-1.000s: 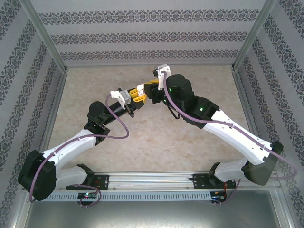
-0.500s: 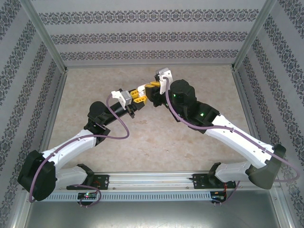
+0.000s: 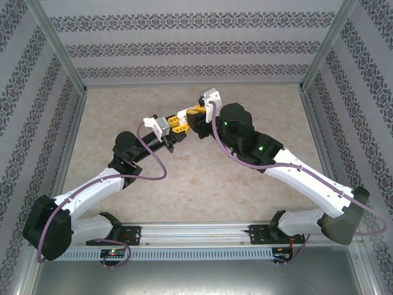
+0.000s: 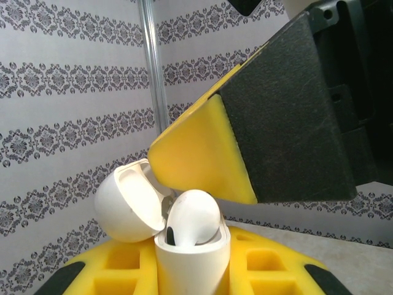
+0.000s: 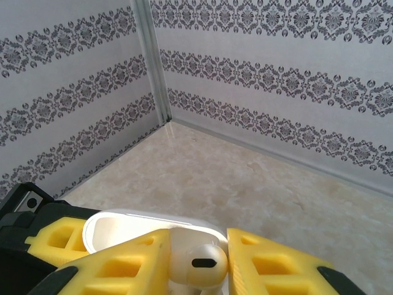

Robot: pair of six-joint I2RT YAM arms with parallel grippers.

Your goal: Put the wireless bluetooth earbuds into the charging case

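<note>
"Logging item one, the charging case (image 4: 191,270): where is it sitting, and which way is it pointing?"

"It is standing upright, held off the table (image 3: 202,184), long axis vertical, mouth facing up. The left gripper (image 4: 191,286) is clamping tight on its lower body. Smooth, glossy white plastic, rounded. The domed lid (image 4: 126,206) is hanging open, tipped back to the left in the left wrist view."

"Item two, the earbud (image 4: 193,216)?"

"White, glossy, bulbous head. It is sitting in the case's mouth, long axis roughly upright, head up, stem hidden inside. A dark oval port is facing the right wrist camera."

"And the right gripper (image 5: 198,241)?"

"It is reaching in from the side, its jaws standing narrowly apart just short of the earbud's head. The fingers (image 4: 202,160) are matte yellow wedges with square recesses, each backed by a grainy black pad (image 4: 288,117)."

"Surroundings?"

"The table is showing a mottled beige surface; the walls (image 5: 276,61) are carrying grey damask bands."
</note>
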